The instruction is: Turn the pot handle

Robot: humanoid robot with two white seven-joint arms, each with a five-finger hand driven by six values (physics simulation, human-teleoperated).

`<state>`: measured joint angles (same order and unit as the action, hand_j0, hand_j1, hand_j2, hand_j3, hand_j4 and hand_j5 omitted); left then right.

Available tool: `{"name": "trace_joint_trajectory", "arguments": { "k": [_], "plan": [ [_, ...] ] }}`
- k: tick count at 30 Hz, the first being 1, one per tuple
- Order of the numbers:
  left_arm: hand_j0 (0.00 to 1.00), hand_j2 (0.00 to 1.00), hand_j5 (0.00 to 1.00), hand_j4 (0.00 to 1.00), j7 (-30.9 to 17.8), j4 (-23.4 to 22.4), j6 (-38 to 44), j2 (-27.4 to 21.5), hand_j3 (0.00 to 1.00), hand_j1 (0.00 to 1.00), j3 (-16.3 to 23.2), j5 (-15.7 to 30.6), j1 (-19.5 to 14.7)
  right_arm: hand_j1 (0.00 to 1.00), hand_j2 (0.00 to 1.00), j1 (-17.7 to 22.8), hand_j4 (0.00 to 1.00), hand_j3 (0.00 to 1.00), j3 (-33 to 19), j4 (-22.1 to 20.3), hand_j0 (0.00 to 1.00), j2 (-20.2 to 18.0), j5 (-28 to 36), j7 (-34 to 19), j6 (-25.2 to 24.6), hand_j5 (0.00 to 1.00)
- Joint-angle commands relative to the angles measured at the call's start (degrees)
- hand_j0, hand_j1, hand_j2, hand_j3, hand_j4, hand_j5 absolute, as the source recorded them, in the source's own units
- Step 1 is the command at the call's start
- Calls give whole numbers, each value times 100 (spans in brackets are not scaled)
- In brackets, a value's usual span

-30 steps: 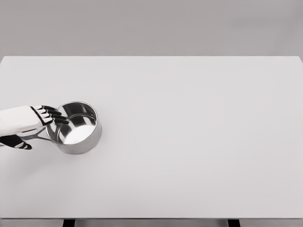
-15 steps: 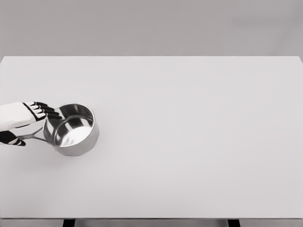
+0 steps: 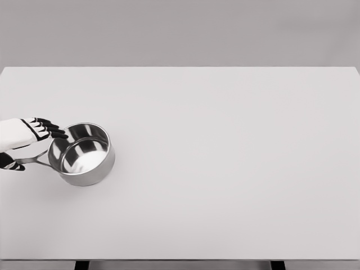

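Pot [image 3: 82, 154]: a small steel saucepan is seen standing upright on the table [image 3: 225, 169], near its left edge and about midway between front and back; the inside is bare and shiny.
Pot handle [image 3: 35, 160]: a thin metal handle is seen running from the pot's left wall toward the picture's left edge, roughly level, tipped slightly down at its outer end.
Left hand [image 3: 25, 140]: it is seen entering from the left edge, white with black fingers, just beside the pot's left rim.
Hand pose: the fingers [image 3: 49, 128] are held stretched out above the handle, pointing right toward the rim; the thumb [image 3: 10, 164] is seen below the handle.
Hand state: the handle lies between fingers and thumb, loosely bracketed; firm contact cannot be confirmed.
Right arm: not seen.
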<state>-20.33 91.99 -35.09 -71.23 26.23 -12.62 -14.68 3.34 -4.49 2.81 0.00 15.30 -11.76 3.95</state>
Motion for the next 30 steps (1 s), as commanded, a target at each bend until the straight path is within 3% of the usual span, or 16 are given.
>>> {"name": "trace_joint_trajectory", "arguments": {
  "k": [1,30],
  "plan": [
    [100,100,100,100,2,3,9,-14,100,100,-13,32,0,100,100,0,100,100,0,0,100,0,-1,-1,0,100],
    [100,100,100,100,-6,-120,9,4,100,100,-250,-47,9,100,100,0,100,100,0,0,100,0,-1,-1,0,100]
  ]
}}
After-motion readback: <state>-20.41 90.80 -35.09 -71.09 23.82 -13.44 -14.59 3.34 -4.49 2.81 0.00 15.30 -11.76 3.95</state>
